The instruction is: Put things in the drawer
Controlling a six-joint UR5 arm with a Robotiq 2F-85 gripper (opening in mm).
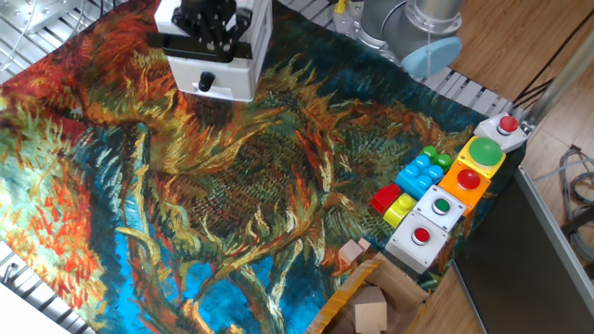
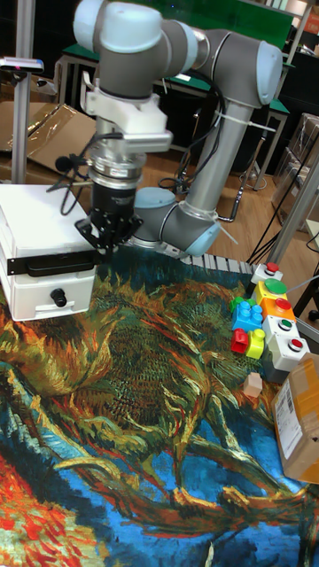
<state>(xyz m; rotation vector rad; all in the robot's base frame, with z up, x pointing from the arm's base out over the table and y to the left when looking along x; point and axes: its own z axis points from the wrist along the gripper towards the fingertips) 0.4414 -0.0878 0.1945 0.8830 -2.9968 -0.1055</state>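
The white cabinet stands at the far end of the cloth. Its drawer shows only as a dark strip across the front, pushed in or nearly so, above a lower panel with a black knob. My gripper hangs over the cabinet's top, at the right end of that strip. Its fingers converge to a point and nothing shows between them. A pale wood cube lies on the cloth near the cardboard box. Another cube sits inside that box.
A brown cardboard box is at the cloth's near right corner. Coloured toy bricks lie beside a row of push-button boxes. The arm's base stands behind the cloth.
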